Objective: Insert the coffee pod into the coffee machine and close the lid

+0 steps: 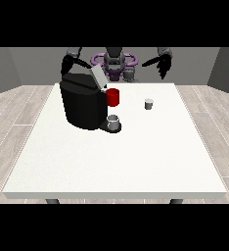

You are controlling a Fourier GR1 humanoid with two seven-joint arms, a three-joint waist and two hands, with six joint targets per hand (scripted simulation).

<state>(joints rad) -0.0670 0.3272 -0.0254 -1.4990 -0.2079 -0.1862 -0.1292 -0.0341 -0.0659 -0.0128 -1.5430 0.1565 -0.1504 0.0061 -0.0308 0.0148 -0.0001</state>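
Grey walls and pale wood-plank flooring (pixel 18 112) surround a large white table (pixel 116 162), whose two dark legs are cut off below its near edge. Behind the far edge stands the robot (pixel 114 61), its torso partly hidden by the coffee machine (pixel 83 104), a bulky black block near the table's far left corner. The machine's grey lid (pixel 98 76) is tilted up and open. A red pod holder is attached to the machine on its right flank, and a small grey cup (pixel 114 122) stands on the machine's dark base plate at the front. The coffee pod (pixel 148 103), a small grey cylinder, stands upright by itself on the table near the far edge, right of the red pod holder and apart from it.

Both arms are raised above the far edge. The hand at the view's right (pixel 162 67) hangs in the air with fingers pointing down, holding nothing and touching nothing. The hand at the view's left (pixel 67 64) hangs just above the machine's top; whether it touches the machine, and how its fingers lie, cannot be made out.
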